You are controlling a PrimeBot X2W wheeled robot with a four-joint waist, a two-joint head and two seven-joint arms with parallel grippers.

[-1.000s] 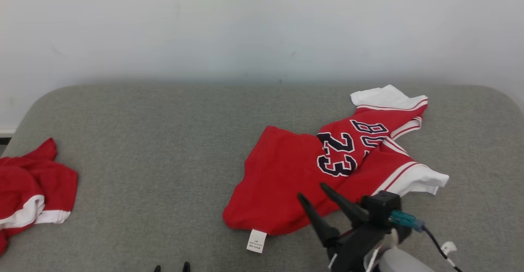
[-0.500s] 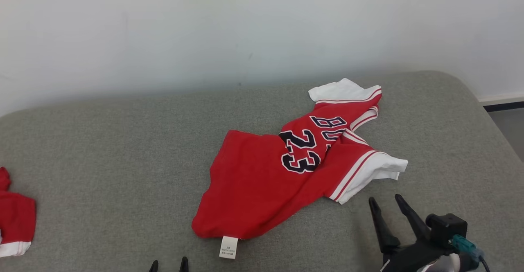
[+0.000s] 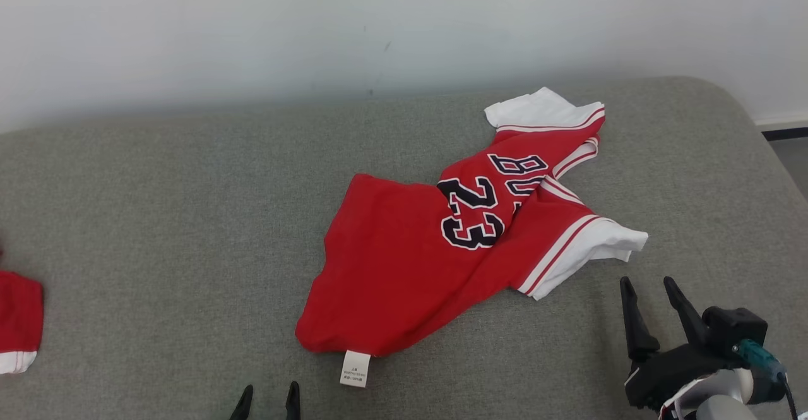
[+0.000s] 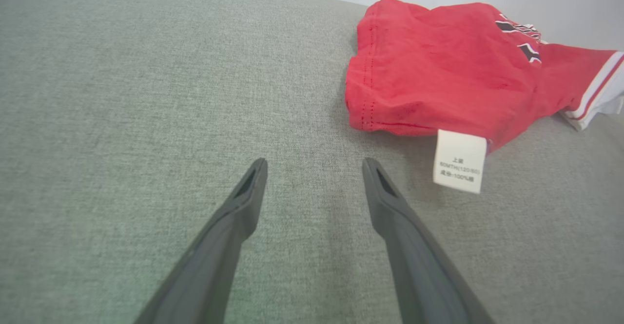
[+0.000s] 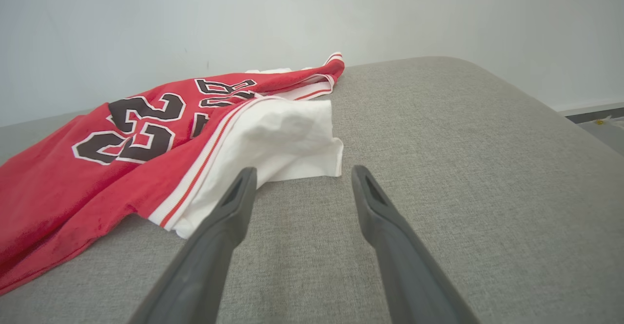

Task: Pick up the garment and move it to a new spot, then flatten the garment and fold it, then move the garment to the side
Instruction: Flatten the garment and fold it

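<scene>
The garment (image 3: 416, 256) is a red jersey with white sleeves and a dark "23", lying crumpled on the grey cushion, a white label (image 3: 355, 368) at its near hem. It also shows in the left wrist view (image 4: 438, 80) and the right wrist view (image 5: 122, 139). My right gripper (image 3: 649, 284) stands open at the lower right, just short of the near white sleeve (image 5: 278, 139), holding nothing. My left gripper (image 3: 269, 390) peeks up at the bottom edge, open and empty, left of the label (image 4: 459, 161).
A second red and white cloth (image 3: 19, 319) lies at the far left edge. The grey cushion (image 3: 158, 230) ends in a rounded corner at the right, with floor (image 3: 792, 155) beyond it. A pale wall (image 3: 315, 22) stands behind.
The head camera has swung to the right, so the whole picture has shifted left. My right gripper has come off the jersey's near hem and now stands to the right, beside the white sleeve.
</scene>
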